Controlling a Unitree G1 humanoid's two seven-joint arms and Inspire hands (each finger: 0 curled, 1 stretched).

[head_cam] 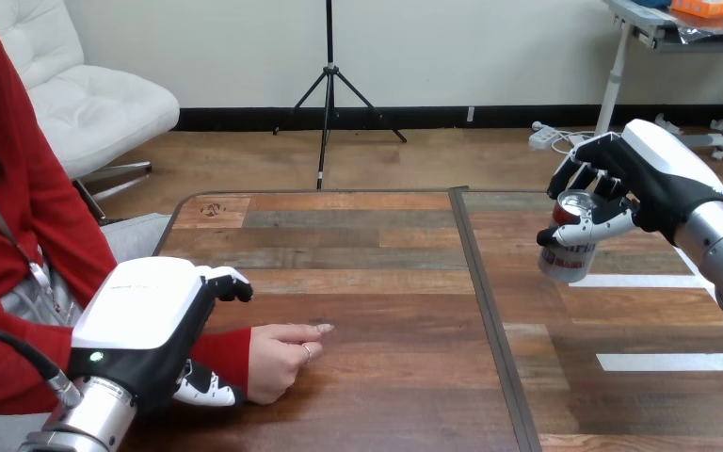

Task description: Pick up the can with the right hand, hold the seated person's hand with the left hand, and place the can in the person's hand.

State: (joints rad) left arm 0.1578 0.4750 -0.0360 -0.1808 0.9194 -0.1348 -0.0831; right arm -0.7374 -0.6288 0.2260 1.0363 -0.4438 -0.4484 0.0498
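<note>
A red and silver can (568, 247) hangs tilted above the right half of the wooden table (386, 282), and my right hand (645, 174) is shut on it, fingers over its top and thumb along its side. At the lower left, my left hand (146, 325) sits over the person's red-sleeved wrist (226, 347). Its fingers (230, 282) curl down on the far side and its thumb (205, 387) lies on the near side. The person's hand (281, 360) rests on the table just right of my left hand, loosely curled, with one finger pointing right.
A dark seam (485, 311) runs front to back through the table's middle. White tape strips (659, 361) lie on the right half. The person sits at the table's left side.
</note>
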